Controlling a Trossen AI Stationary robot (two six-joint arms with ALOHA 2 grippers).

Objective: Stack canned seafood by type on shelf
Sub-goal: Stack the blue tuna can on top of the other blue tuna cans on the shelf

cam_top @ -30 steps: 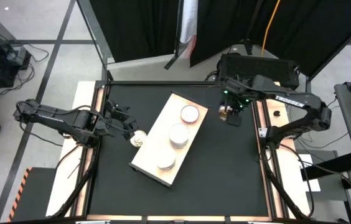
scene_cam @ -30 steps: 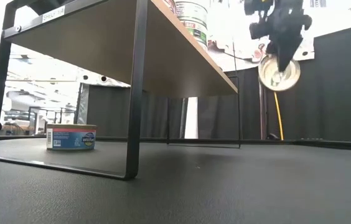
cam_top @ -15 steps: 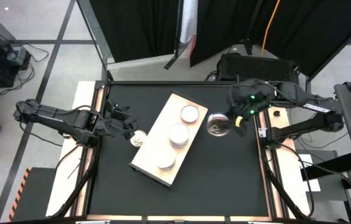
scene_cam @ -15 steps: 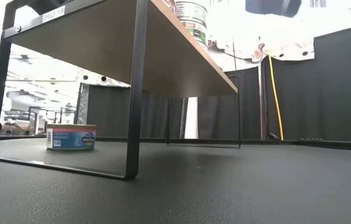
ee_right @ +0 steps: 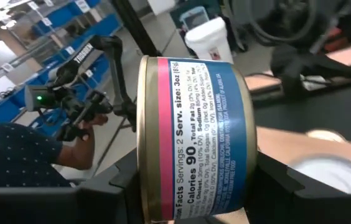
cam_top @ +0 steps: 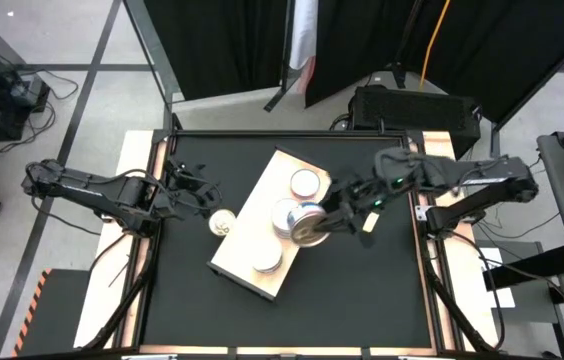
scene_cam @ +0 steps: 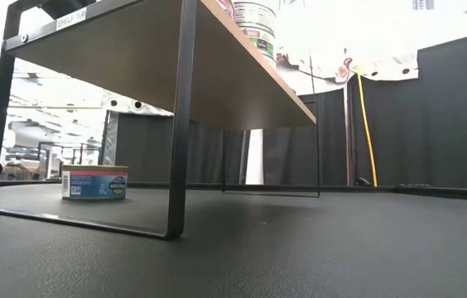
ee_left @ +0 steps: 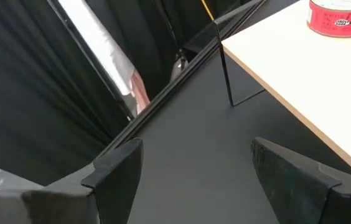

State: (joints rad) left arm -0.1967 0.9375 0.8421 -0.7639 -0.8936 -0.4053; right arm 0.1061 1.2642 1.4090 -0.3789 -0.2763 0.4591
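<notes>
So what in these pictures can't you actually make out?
- High view: how many tins each pile on the shelf holds; only the top lids show from above.
- High view: the small thing by the left hand is too tiny to name.
- Low view: the right hand and its blue-and-pink tin are out of frame above.
- Low view: most of the tins on the shelf are cut off by the top edge.
</notes>
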